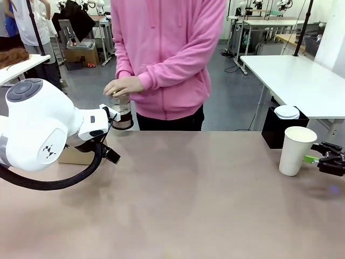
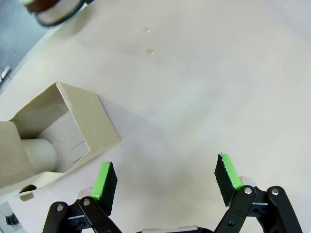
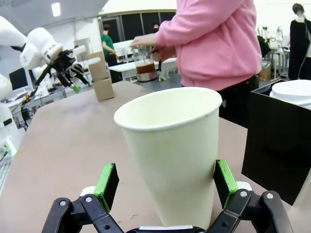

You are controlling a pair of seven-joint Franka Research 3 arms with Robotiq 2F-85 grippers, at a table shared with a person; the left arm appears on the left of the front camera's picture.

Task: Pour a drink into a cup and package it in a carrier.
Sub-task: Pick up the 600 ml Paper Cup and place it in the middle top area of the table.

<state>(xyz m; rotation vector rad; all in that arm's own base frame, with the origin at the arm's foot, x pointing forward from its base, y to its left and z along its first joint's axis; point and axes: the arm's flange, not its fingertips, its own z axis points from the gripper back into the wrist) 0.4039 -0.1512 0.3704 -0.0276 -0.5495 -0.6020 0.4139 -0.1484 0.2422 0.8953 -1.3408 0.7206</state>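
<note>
Front view: the left arm [image 1: 38,129] covers most of the carrier [image 1: 73,156], and the person's hands [image 1: 123,86] mask the top of the jug [image 1: 123,113]. The right gripper [image 1: 314,154] is cut by the right edge. Left wrist view: a blurred base, probably the jug, is clipped at the top edge. Right wrist view: the foot of the cup [image 3: 170,155] sits behind the gripper body.
</note>
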